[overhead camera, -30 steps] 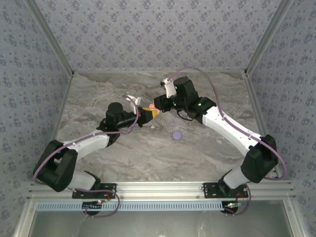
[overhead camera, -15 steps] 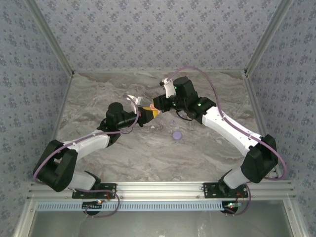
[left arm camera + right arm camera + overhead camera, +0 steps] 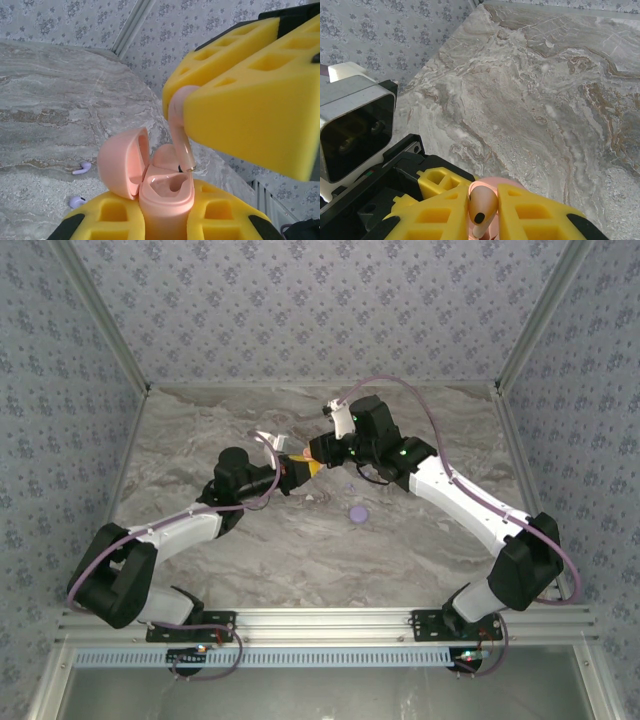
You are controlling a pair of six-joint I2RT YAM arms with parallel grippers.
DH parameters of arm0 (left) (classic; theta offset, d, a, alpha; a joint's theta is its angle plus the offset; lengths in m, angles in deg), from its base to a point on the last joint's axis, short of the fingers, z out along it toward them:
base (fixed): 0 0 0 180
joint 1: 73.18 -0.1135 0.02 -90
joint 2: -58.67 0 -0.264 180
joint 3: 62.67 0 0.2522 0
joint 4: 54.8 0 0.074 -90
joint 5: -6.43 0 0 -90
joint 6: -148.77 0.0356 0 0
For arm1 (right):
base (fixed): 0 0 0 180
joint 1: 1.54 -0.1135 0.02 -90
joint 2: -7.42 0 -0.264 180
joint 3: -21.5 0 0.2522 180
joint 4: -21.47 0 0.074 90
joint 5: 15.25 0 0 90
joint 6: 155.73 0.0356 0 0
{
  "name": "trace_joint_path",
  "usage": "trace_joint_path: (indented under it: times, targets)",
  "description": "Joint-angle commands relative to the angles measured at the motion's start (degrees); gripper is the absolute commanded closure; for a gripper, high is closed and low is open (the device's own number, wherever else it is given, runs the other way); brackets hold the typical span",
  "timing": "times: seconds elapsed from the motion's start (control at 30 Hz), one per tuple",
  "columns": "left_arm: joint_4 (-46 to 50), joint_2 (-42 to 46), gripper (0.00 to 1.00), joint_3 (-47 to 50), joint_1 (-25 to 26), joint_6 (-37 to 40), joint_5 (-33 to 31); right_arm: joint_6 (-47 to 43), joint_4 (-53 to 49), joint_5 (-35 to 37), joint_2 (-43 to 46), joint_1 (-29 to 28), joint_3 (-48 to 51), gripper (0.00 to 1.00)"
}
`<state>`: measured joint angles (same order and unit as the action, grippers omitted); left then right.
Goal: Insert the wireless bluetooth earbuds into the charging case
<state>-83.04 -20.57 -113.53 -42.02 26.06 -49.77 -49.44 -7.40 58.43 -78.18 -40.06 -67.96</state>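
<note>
Two grippers closed: left gripper (image 3: 165,225) clamps open pink case (image 3: 166,192), frame bottom; right gripper (image 3: 482,220) pinches pink earbud (image 3: 181,142) above it.

The 2 black-and-white arms bend inward, tips almost meeting (yellow foam pads on both). The left gripper (image 3: 304,471) pinches an open salmon-pink charging case (image 3: 166,197). The right gripper (image 3: 319,450), just above, clamps a pale pink earbud (image 3: 180,131).
</note>
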Motion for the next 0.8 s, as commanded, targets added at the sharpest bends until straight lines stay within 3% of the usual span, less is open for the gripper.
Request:
trace_joint_path:
  times: [0.0,0.77]
  targets:
    - [-2.9,0.5,0.89,-2.3,0.3,-0.9,0.8,-1.1,0.2,0.0,-0.7,-0.4,-2.0,0.78]
    - [-2.3,2.0,0.90,-2.0,0.4,-1.2,-3.0,-2.5,-1.4,-0.4,-0.7,-0.9,-2.1,0.78]
